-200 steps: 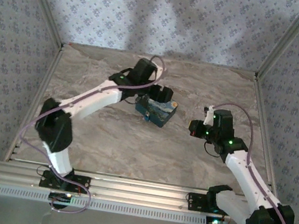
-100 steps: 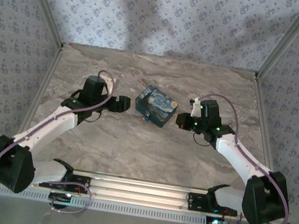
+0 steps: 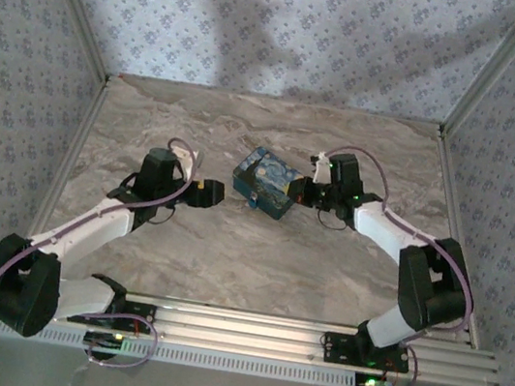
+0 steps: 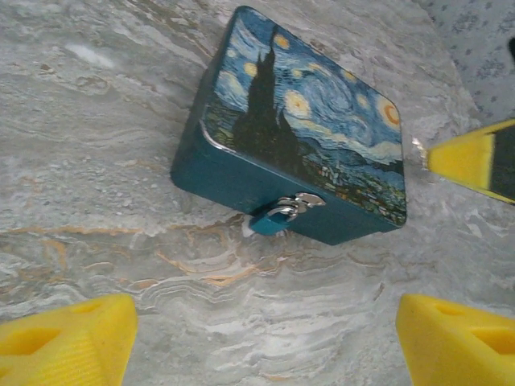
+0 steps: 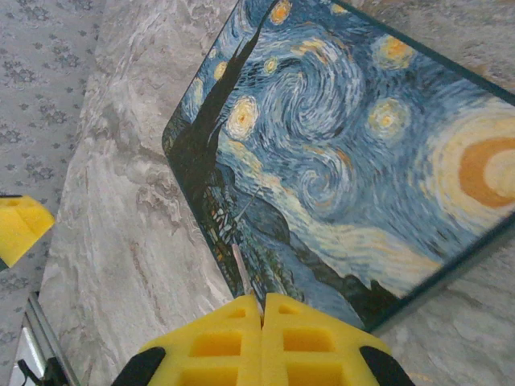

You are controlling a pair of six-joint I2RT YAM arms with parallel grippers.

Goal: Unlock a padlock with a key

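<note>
A small padlock (image 4: 275,219) hangs from a silver hasp on the front wall of the blue night-sky box (image 4: 306,121); it looks teal here, with a silver shackle. My left gripper (image 4: 261,346) is open, its yellow pads (image 4: 68,342) wide apart, well above the table a short way to the left of the lock. My right gripper (image 5: 262,304) is shut on a thin silver key (image 5: 241,269), whose blade points over the lid's edge. In the top view the box (image 3: 267,183) lies between the left gripper (image 3: 207,192) and the right gripper (image 3: 299,192).
The marble table (image 3: 248,250) is walled in by patterned panels with metal posts. An aluminium rail (image 3: 245,333) with the arm bases runs along the near edge. In the left wrist view, the right gripper's yellow pad (image 4: 475,157) shows beside the box's right corner.
The left arm has pulled off the box and now sits to its left. The right gripper, still shut on the key, has moved left to the box's right side.
</note>
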